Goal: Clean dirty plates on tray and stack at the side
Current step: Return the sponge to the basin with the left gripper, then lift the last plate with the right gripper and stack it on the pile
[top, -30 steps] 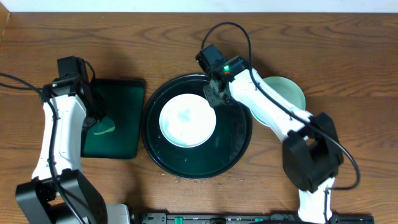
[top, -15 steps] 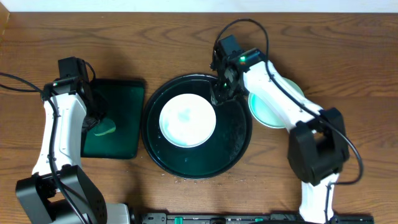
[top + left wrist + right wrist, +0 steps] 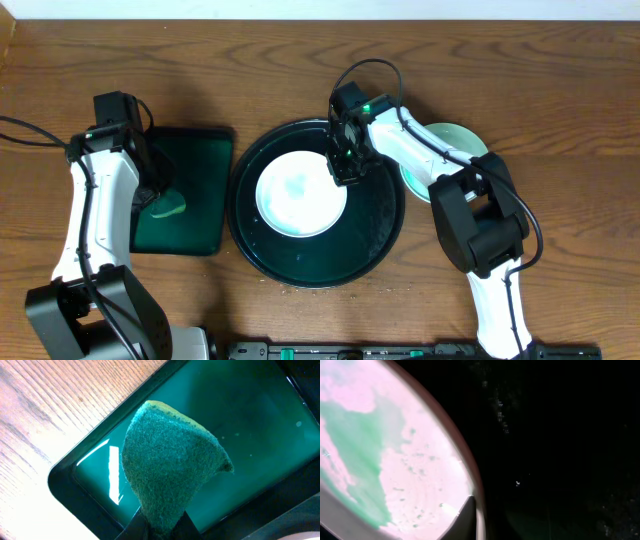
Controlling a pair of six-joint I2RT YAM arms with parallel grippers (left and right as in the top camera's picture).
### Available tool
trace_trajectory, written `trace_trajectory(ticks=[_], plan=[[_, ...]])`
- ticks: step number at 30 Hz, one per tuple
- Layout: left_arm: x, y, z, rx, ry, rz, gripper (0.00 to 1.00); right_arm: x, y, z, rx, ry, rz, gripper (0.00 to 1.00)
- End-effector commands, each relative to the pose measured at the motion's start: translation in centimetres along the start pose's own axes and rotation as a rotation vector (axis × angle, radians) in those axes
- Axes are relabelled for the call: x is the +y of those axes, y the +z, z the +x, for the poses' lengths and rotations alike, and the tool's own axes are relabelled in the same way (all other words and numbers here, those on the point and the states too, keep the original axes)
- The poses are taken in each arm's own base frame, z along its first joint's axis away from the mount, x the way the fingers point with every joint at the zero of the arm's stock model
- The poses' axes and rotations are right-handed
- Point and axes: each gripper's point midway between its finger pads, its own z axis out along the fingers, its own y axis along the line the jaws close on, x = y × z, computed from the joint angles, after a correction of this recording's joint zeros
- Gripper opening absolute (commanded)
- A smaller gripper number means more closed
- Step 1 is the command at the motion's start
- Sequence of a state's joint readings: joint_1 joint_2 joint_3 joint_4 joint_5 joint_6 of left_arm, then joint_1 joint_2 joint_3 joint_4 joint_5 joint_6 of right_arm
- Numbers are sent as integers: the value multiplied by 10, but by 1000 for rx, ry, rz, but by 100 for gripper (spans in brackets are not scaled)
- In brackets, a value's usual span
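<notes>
The black tray (image 3: 300, 276) lies nearest on the counter (image 3: 560, 70), its glossy floor speckled with droplets. Just left of it sits a green tray (image 3: 200, 215), rectangular and dark. Over that tray's left part the left fingers (image 3: 160, 527) are clenched on a green sponge (image 3: 170, 460), which stands up from them in a folded wedge; in the overhead view the sponge (image 3: 168, 207) shows beside the left arm.

On the left-centre of the black tray's floor rests the white plate (image 3: 298, 195), with a teal smear across its face, seen close as a green patch in the right wrist view (image 3: 365, 445). The right fingers (image 3: 343, 168) are closed at this plate's right rim, and one fingertip (image 3: 465, 520) lies on the inner side of the rim.

Farther back and to the right, off the black tray, a mint plate (image 3: 463, 138) lies on the counter, partly under the right arm. Whether a second one lies beneath it cannot be told.
</notes>
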State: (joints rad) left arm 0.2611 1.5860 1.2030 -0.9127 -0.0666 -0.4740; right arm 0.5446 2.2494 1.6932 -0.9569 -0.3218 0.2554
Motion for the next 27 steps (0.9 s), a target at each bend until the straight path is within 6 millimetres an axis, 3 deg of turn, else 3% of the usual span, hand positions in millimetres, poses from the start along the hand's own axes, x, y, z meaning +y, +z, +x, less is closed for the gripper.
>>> trace_trajectory(ticks=[1, 4, 7, 9, 10, 12, 16, 20, 22, 24, 27], plan=[[4, 3, 2, 6, 9, -19, 7, 4, 12, 7, 34, 9, -11, 1], [4, 3, 2, 7, 9, -19, 7, 4, 4, 2, 17, 8, -3, 1], [5, 3, 4, 14, 44, -22, 7, -2, -22, -8, -62, -9, 78, 1], [4, 3, 7, 29, 88, -16, 7, -7, -49, -16, -143, -24, 157, 1], [4, 3, 12, 48, 104, -9, 7, -9, -74, -23, -216, -59, 205, 1], [6, 3, 15, 62, 106, -18, 7, -8, -106, -32, -314, -131, 265, 1], [7, 4, 16, 66, 107, -20, 7, -3, -148, -42, -445, -245, 409, 1], [7, 5, 16, 64, 134, -19, 7, -10, -202, -40, -587, -275, 805, 1], [7, 8, 17, 61, 159, -17, 7, 3, -230, -33, -675, -290, 1038, 1], [9, 14, 21, 69, 166, -20, 7, 30, -237, -25, -736, -331, 1123, 1], [11, 23, 28, 81, 167, -26, 7, 51, -245, -16, -797, -353, 1192, 1]])
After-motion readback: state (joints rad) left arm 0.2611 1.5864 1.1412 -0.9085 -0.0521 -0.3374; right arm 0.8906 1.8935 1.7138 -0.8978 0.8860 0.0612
